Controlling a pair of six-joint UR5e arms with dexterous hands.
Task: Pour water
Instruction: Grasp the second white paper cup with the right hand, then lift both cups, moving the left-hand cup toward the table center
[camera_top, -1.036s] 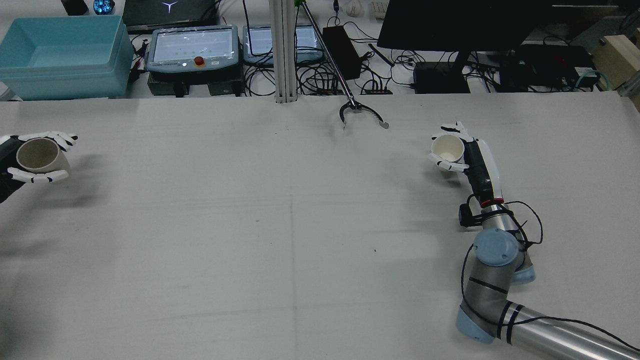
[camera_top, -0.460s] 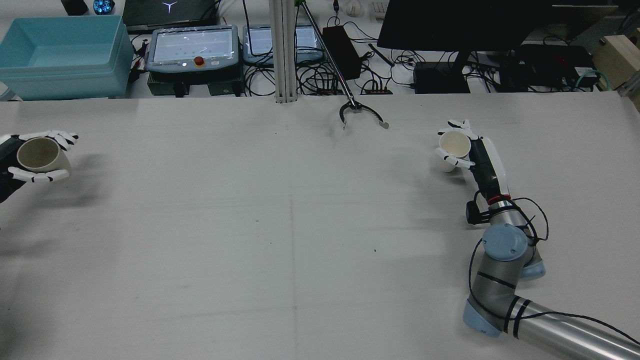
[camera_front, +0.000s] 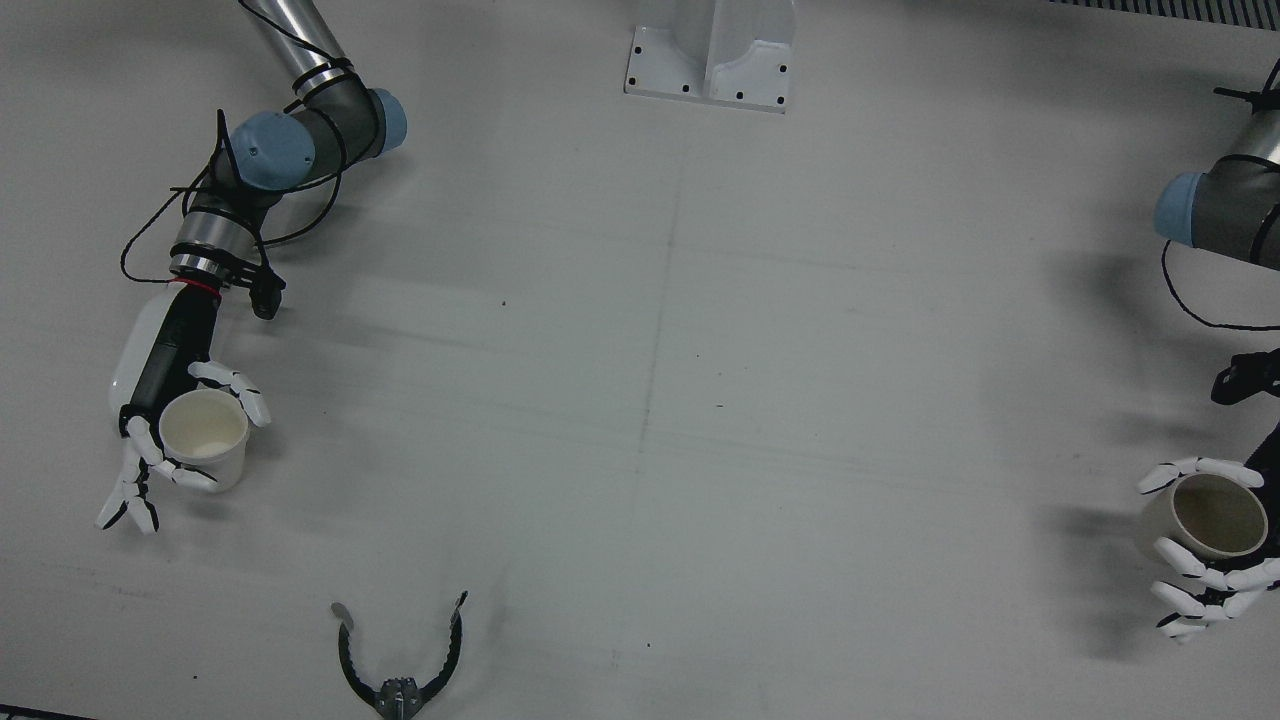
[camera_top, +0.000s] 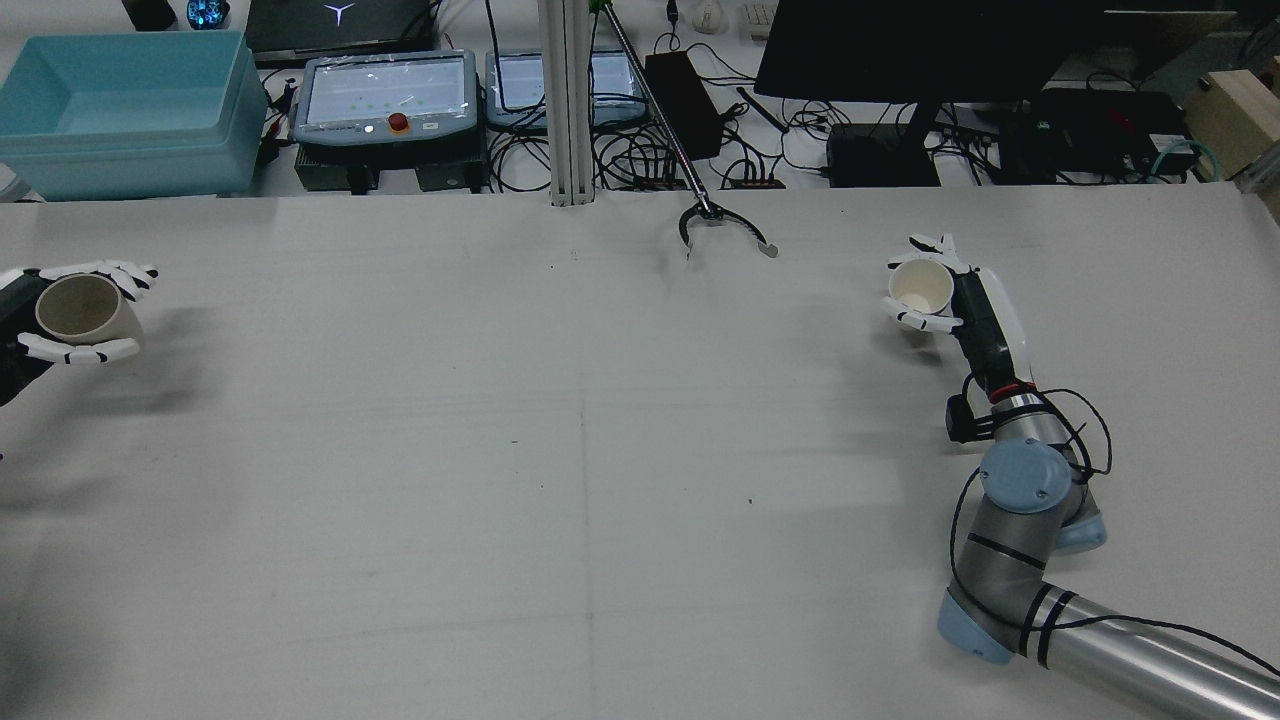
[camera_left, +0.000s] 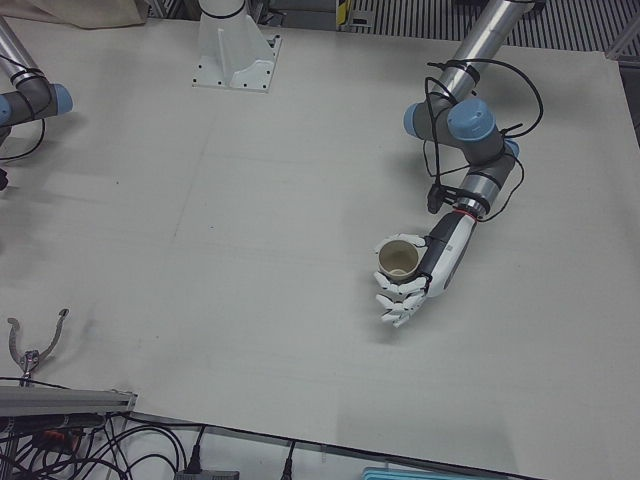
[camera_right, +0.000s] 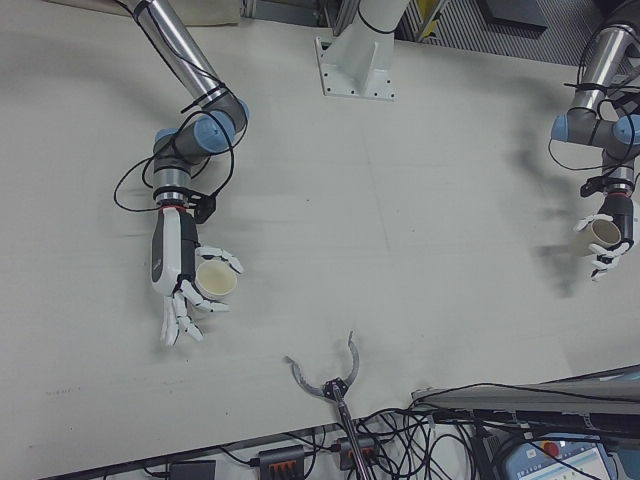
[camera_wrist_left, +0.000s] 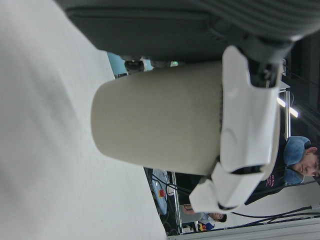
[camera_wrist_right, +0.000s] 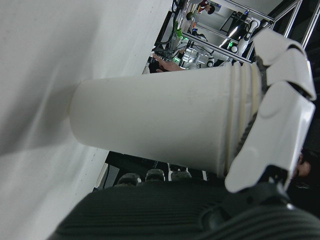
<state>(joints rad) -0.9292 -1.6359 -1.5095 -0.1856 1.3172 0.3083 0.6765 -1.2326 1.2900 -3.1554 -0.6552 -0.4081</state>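
Observation:
My left hand (camera_top: 72, 351) is shut on a beige cup (camera_top: 78, 308) at the table's left edge in the rear view. The front view has this beige cup (camera_front: 1205, 518) at its right edge, upright, mouth up, wrapped by the left hand (camera_front: 1215, 578). In the left hand view its fingers (camera_wrist_left: 247, 125) clasp the cup's (camera_wrist_left: 155, 125) rim end. My right hand (camera_top: 948, 296) is shut on a white paper cup (camera_top: 920, 287), also upright. From the front, that white cup (camera_front: 205, 432) sits in the right hand (camera_front: 160, 420); some fingers point away from it. Whether either cup holds water does not show.
A black grabber claw (camera_top: 722, 228) on a long rod lies at the far middle of the table. Beyond the table edge are a blue bin (camera_top: 120, 110), teach pendants (camera_top: 385, 95) and cables. The white pedestal (camera_front: 710, 50) stands between the arms.
My right hand has carried the white cup to the right and a little farther away in the rear view, its elbow following. The left hand and beige cup have barely moved.

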